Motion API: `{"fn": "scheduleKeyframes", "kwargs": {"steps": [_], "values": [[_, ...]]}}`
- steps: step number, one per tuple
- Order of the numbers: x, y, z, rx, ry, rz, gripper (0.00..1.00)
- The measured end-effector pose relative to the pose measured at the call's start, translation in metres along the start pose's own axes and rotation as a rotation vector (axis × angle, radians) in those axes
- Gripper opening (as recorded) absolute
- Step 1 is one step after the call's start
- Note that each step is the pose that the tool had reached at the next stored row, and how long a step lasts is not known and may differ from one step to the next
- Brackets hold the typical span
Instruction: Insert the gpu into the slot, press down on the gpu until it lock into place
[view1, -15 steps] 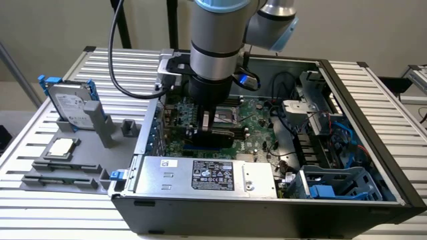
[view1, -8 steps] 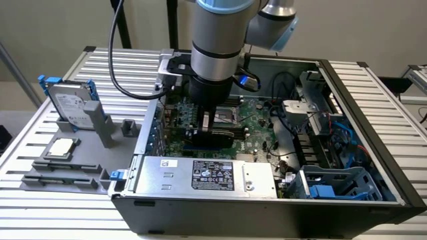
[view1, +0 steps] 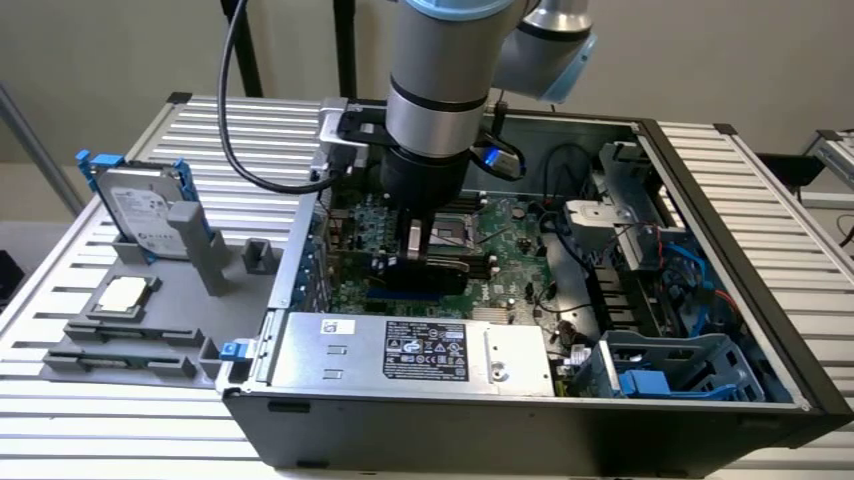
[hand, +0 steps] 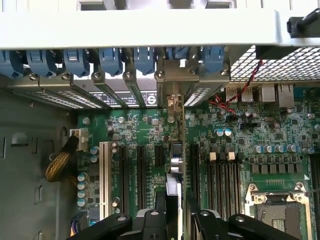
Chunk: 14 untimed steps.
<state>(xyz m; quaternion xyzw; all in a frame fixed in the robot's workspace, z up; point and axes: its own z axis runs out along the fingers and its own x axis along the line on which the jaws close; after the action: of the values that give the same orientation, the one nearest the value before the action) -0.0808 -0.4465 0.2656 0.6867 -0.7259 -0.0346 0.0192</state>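
While the small flat black rectangular gpu card (hand: 175, 162) stands edge-on just above the long, narrow bright-blue plastic slot (view1: 400, 293), pressure should go straight down and evenly (no rocking). The black gripper (hand: 176, 206) has its fingers (hand: 159, 212) clamped narrowly on the card, which lies between them.

A thick cylindrical arm segment of brushed silver-grey metal (view1: 447, 55) is banded by a narrow black ring (view1: 441, 100). A pale blue rounded plastic joint cap (view1: 571, 72) is fitted beside it. A glossy black cable (view1: 235, 110) is looped along the arm's side towards a grey box-shaped wrist bracket (view1: 347, 128). Below the silver segment a black cylindrical wrist section (view1: 420, 180) is mounted, and a small blue light (view1: 495, 157) is shown at its side. The black metal gripper (hand: 175, 222) is built of angular linkage bars, into which round grey screw heads (hand: 120, 218) are set.
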Motion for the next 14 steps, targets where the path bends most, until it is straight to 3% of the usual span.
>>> {"fn": "scheduleKeyframes", "kwargs": {"steps": [8,14], "values": [[0.0000,-0.0003,0.0015,-0.0083,0.0006,0.000,0.26],[0.0001,-0.0016,0.0031,-0.0187,0.0015,0.000,0.26]]}}
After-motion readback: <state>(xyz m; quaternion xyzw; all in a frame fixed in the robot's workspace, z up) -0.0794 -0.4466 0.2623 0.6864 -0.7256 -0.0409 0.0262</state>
